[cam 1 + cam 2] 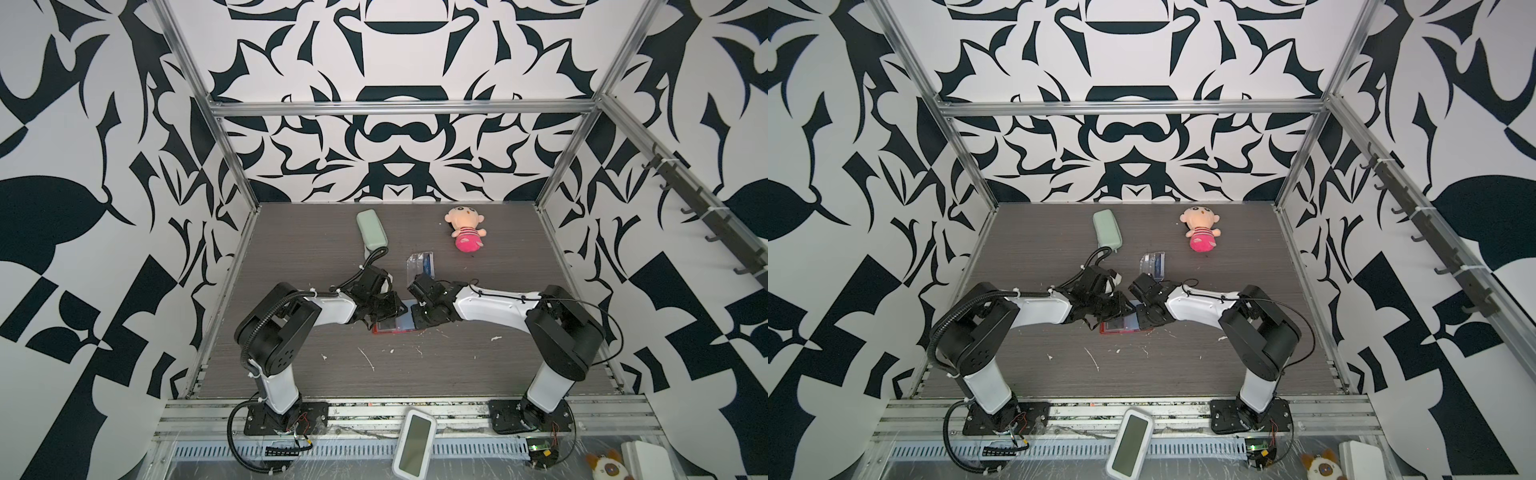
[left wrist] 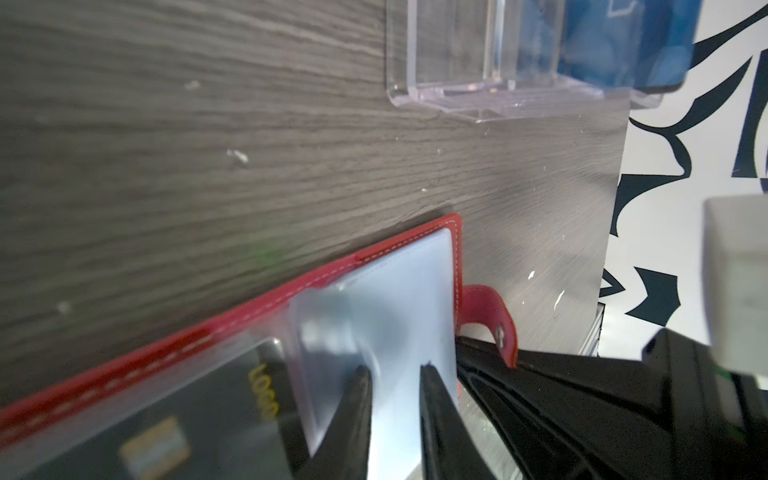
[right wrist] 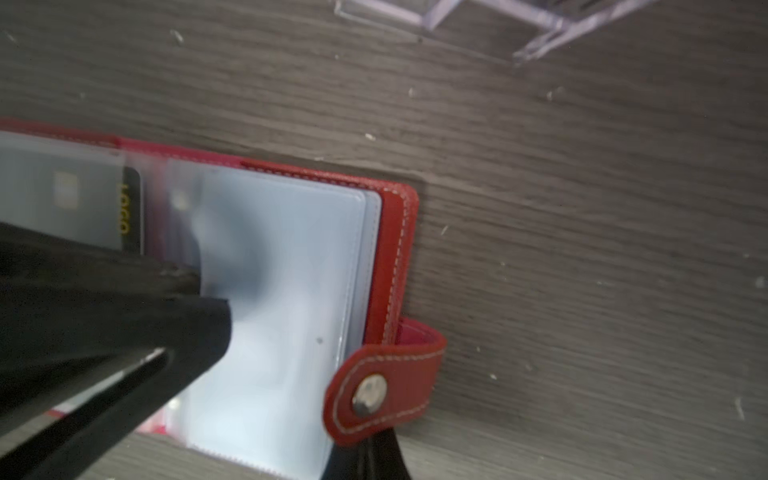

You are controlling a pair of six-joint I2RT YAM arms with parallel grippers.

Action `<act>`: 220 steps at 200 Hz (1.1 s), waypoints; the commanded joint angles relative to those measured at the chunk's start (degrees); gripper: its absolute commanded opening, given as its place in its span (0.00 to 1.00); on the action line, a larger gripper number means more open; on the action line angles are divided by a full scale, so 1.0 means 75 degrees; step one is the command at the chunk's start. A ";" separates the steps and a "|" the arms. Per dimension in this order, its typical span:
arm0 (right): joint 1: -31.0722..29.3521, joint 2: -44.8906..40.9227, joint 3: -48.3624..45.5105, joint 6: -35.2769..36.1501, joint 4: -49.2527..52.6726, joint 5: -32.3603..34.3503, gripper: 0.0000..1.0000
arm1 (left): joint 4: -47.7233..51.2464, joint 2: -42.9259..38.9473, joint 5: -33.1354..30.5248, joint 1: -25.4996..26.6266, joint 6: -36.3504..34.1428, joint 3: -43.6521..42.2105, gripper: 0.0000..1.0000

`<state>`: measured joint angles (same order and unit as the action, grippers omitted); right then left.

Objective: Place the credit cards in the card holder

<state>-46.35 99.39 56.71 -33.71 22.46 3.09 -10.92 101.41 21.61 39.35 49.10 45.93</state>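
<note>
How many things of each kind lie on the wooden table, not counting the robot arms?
Credit cards (black card, blue card): 2
Card holder: 1
Clear box: 1
Green case: 1
Plush doll: 1
Total: 6

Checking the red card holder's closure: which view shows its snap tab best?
The right wrist view: the snap tab lies face-on, metal stud and stitching clear. The left wrist view shows the snap tab curled and side-on. In both top views it cannot be made out.
</note>
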 commanded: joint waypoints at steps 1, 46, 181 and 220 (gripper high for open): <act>0.0004 0.0227 -0.0021 -0.0122 -0.0311 -0.0257 0.00 | -0.0021 0.0118 0.0137 0.0015 0.0077 0.0088 0.20; 0.0039 -0.0270 -0.0172 -0.0224 -0.0317 0.0078 0.00 | 0.0050 -0.0125 -0.0032 0.0015 0.0084 -0.0006 0.00; 0.0133 -0.0797 -0.0452 -0.0271 -0.1305 -0.0558 0.00 | 0.0108 -0.0629 -0.0420 0.0015 -0.0064 -0.0286 0.00; 0.0157 -0.0604 -0.0485 -0.0386 -0.1988 -0.0990 0.00 | 0.0094 -0.0761 -0.0480 0.0015 -0.0060 -0.0387 0.10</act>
<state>-45.45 94.26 53.04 -35.31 12.05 -1.83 -10.22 96.92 18.44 39.35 49.23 44.53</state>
